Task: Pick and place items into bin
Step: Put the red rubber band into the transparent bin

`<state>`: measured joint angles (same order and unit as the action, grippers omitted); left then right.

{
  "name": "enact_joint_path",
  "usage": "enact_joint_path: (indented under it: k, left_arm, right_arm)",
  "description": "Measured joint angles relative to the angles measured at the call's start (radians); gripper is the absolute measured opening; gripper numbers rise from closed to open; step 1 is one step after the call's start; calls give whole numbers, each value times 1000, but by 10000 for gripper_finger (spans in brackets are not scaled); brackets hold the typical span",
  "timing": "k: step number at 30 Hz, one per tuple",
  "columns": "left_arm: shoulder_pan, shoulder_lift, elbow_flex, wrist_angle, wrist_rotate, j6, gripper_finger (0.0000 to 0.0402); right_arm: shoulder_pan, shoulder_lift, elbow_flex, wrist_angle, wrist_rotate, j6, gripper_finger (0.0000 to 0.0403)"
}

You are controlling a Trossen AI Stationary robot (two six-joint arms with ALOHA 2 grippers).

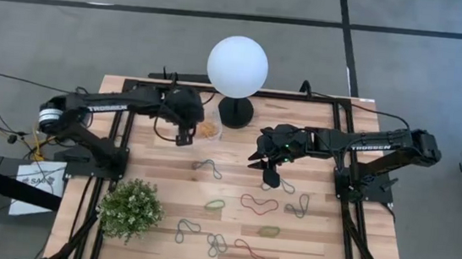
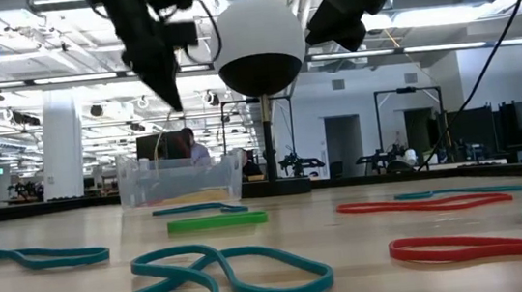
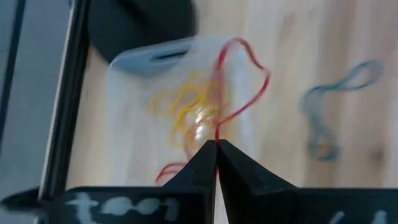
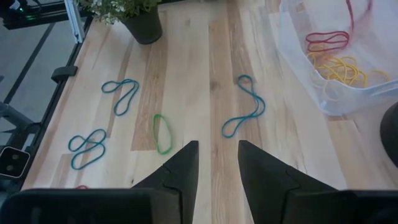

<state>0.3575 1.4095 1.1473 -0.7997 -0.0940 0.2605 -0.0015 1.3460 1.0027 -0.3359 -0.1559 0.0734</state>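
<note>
A white globe lamp [image 1: 237,66] on a black base is set near the middle of the tabletop's [image 1: 160,161] far edge, and the clear bin [image 1: 208,131] is placed just beside that base, toward the left side. A leafy potted plant [image 1: 131,209] is stood near the front left corner. The left claw [image 3: 216,144] is held above the bin, pinched tight on a red rubber band [image 3: 239,84] that dangles over the yellow bands [image 3: 183,112] already lying inside; a red band is also seen in the bin from the right wrist view. The right claw [image 4: 218,146] is raised over the middle of the tabletop, its fingers parted with nothing between them. Loose bands are scattered across the front half: a grey-blue loop [image 1: 208,167] near the centre, a green one [image 1: 214,204], a red one [image 1: 259,204] and another red one [image 1: 253,257] near the front edge. "TROSSEN" is printed in white on the right arm [image 1: 386,147], and the same white lettering is on the left arm.
</note>
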Motion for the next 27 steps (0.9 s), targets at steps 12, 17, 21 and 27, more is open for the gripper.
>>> enact_joint_path:
  k: [12, 17, 21, 27]
  left_arm:
    - [178, 50, -101, 112, -22, -9, 0]
    - [211, 50, -106, 89, -27, -23, 0]
    - [212, 50, -106, 91, -113, -23, 0]
    - [212, 50, -106, 91, -99, -30, 0]
  right_arm:
    - [5, 0, 0, 0, 0, 7, 107]
    - [8, 0, 0, 1, -1, 7, 107]
    - [7, 0, 0, 2, 0, 7, 107]
    - [8, 0, 0, 1, 0, 7, 107]
